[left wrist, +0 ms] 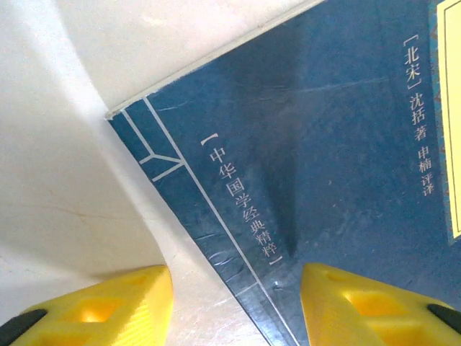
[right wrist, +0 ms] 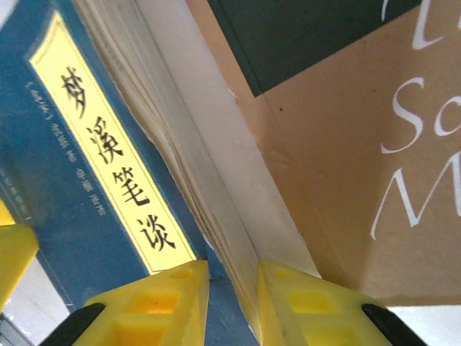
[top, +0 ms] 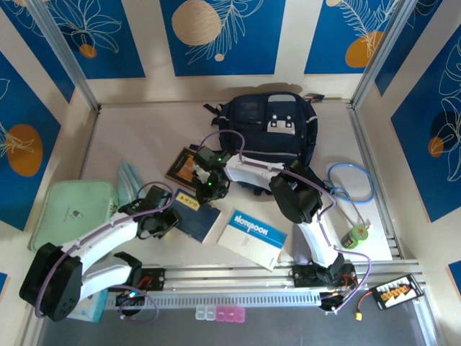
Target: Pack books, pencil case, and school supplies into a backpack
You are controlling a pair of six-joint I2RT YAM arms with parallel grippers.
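The navy backpack [top: 274,126] lies at the back middle. Just left of its front part is the brown book [top: 184,166], also seen in the right wrist view [right wrist: 338,180]. The navy book [top: 198,220] lies nearer, with the white-and-blue notebook [top: 252,238] to its right. My left gripper [top: 167,220] is open at the navy book's [left wrist: 324,144] left edge; one finger of the left gripper [left wrist: 234,288] is over the table and the other over the cover. My right gripper [top: 209,189] [right wrist: 232,277] is closed down on the navy book's [right wrist: 65,202] page edge. A greyish pencil case [top: 128,182] lies at the left.
A pale-green flat box [top: 72,209] sits at the left edge. A blue cable loop [top: 353,180] and a green roll [top: 355,236] lie at the right on a white sheet. Metal frame posts stand at the back corners, and a rail runs along the near edge.
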